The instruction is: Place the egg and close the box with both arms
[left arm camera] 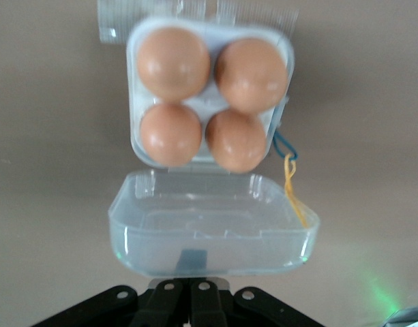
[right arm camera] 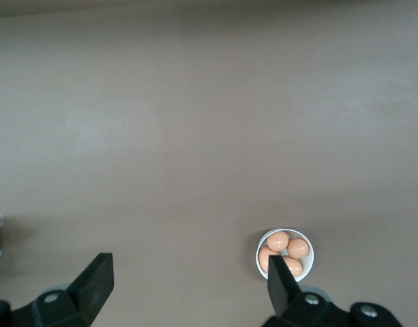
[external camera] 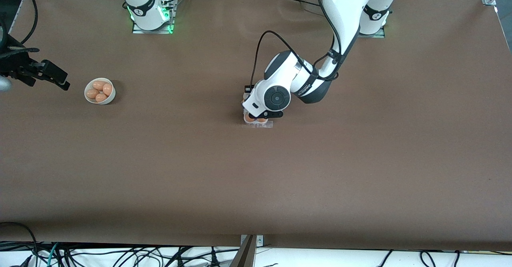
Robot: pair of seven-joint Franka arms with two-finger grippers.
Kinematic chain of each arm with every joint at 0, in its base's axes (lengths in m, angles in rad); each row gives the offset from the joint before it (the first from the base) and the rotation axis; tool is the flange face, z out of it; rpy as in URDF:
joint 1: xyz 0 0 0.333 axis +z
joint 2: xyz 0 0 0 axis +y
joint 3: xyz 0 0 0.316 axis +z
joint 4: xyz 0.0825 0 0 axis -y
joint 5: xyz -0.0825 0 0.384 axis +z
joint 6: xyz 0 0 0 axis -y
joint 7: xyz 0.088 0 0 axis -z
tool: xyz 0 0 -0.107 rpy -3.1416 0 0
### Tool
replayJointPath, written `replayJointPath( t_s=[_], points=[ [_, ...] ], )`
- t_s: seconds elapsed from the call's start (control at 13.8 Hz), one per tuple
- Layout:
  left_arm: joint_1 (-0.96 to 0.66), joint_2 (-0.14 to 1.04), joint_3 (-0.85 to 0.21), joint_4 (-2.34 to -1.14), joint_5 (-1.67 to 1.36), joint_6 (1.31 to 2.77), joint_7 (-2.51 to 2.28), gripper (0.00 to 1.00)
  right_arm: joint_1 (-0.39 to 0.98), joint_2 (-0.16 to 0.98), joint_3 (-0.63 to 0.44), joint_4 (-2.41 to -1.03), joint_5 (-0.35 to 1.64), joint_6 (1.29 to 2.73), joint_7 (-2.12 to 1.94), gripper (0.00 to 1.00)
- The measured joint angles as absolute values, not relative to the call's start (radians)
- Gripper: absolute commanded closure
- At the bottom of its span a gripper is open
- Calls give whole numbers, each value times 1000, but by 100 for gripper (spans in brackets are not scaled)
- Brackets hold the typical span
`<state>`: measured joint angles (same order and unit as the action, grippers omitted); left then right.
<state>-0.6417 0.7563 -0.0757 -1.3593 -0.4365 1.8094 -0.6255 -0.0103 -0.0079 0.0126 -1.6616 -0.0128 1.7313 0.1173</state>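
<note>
The box (left arm camera: 131,102) sits mid-table with its clear hinged lid (left arm camera: 209,231) swung open toward my left gripper. Several orange-brown eggs (left arm camera: 174,61) fill its cells, and the egg cannot be told from the others. My left gripper (left arm camera: 192,272) is shut with the lid's rim between its fingers, and its tips show through the lid's free edge. In the front view this gripper (external camera: 262,117) hangs low over the box (external camera: 259,124) and hides most of it. My right gripper (external camera: 48,79) is open and empty, up in the air at the right arm's end of the table.
A round white bowl (external camera: 110,97) with several more brown eggs stands beside the right gripper; the right wrist view shows that bowl (right arm camera: 260,255) next to one fingertip. A blue and yellow band (left arm camera: 289,170) lies against the box's side.
</note>
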Motion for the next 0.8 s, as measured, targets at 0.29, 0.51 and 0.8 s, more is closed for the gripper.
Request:
replayJointPath(
  t_s=[0.29,0.51,0.8],
  points=[
    [-641,757,-35,-1338,-437,1897,-626,61,-10,2,13,-1661,-3,1731,117,0],
    [-641,751,36,-1309,-430,1886,-626,6,-10,3,13,-1660,-3,1731,117,0],
    [-618,642,119,-1208,-218,1658,-609,0,-10,4,13,-1659,-3,1731,117,0]
  ],
)
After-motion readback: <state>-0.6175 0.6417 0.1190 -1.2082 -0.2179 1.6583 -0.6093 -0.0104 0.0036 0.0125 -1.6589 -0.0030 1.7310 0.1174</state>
